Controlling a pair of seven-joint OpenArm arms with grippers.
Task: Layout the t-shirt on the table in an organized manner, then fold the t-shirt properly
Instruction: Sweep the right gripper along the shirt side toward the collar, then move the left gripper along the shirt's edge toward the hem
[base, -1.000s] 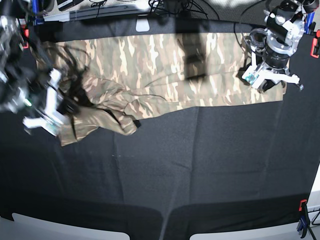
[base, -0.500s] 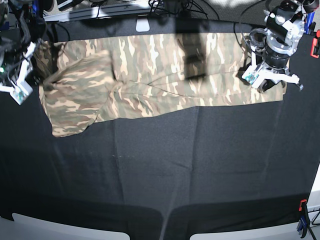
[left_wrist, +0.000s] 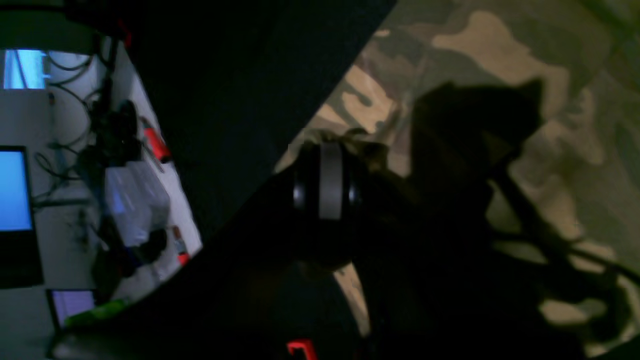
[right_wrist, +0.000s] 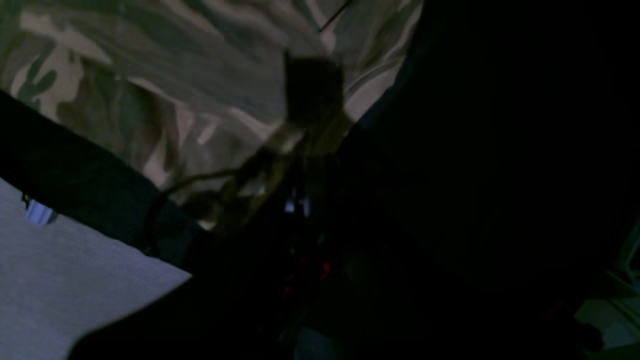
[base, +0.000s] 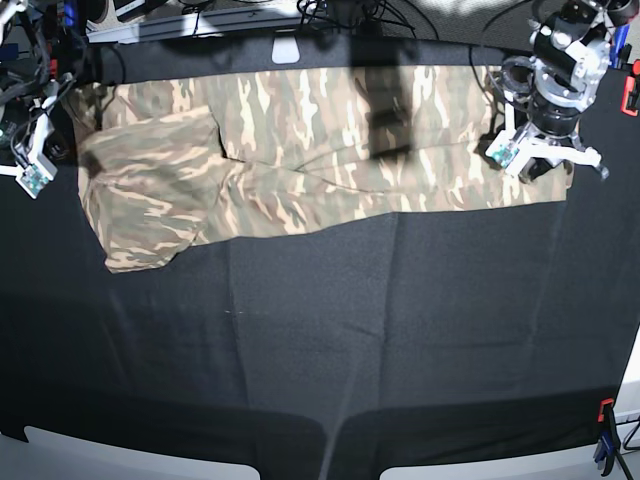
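Both grippers, left (base: 540, 160) and right (base: 35, 165), are shut and empty above opposite ends of the camouflage t-shirt (base: 300, 150); fabric should be pulled taut evenly across the black surface (base: 400, 330).

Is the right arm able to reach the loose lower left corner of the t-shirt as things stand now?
Probably yes. The right gripper is shut at the t-shirt's left edge, and only bare black table lies around that corner, so nothing blocks the way.
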